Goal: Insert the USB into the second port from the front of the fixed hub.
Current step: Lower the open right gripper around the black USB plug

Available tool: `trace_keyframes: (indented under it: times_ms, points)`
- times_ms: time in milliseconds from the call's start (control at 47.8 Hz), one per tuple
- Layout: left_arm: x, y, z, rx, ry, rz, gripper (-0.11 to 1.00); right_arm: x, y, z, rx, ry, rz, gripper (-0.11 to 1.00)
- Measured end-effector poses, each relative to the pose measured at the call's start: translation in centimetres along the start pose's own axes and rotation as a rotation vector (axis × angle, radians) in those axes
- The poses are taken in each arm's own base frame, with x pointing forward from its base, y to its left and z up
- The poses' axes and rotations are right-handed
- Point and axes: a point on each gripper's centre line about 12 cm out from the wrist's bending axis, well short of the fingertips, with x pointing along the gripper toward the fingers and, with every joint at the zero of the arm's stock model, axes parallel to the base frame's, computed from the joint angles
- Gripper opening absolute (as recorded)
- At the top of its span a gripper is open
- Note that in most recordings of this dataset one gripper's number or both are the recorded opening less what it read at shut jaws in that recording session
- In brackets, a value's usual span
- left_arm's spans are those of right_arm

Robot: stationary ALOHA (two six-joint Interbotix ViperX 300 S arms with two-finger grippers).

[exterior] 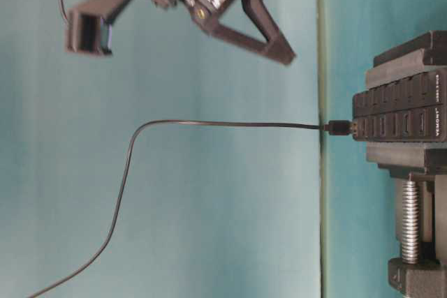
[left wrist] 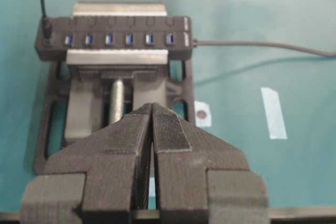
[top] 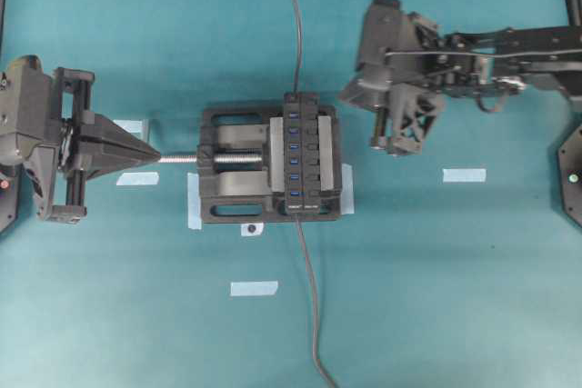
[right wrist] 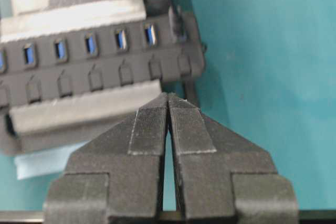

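The right gripper (right wrist: 168, 98) is hovering with its fingers pressed together, pinching nothing, just to the right of the fixed hub (top: 301, 154) in the overhead view. In its wrist view the fingertips are pointing at the hub's row of buttons, near the end where a cable leaves.

The left gripper (left wrist: 153, 109) is sitting with its fingers likewise pressed together and holding nothing, well to the left of the hub, its tip held much higher than the end of the silver screw (top: 182, 159) of the black vise (top: 235, 165) that is clamping the hub.

The hub is lying across the vise's steel faces with its blue ports facing up. The USB (left wrist: 46, 26) is standing plugged into the hub at the end port, at the left end of the row in the left wrist view; whether that counts as the second port cannot be told. Its thin black cable is running away from the hub toward the top edge of the overhead view. A greyer cable (top: 312, 306) is leaving the hub's opposite end. Strips of pale tape (top: 254, 288) are lying around the vise on the teal table (top: 455, 297).
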Motion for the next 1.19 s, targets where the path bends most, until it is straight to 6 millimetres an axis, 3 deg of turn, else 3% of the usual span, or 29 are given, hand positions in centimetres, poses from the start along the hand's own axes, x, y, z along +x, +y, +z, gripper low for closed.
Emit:
trace_keyframes:
  times_ms: [335,878,1192]
  points:
    - [0.0,0.0,0.0,0.001,0.002,-0.001,0.0,2.1,-0.6,0.8,-0.058,0.018,-0.008,0.05]
    - [0.1,0.0,-0.1,0.001,0.008,-0.001,0.0,3.4,-1.0,1.4,-0.06,0.026,-0.015,0.05]
    - [0.1,0.0,-0.1,-0.002,0.006,-0.001,0.0,3.6,-1.1,1.3,-0.059,0.031,-0.015,0.17]
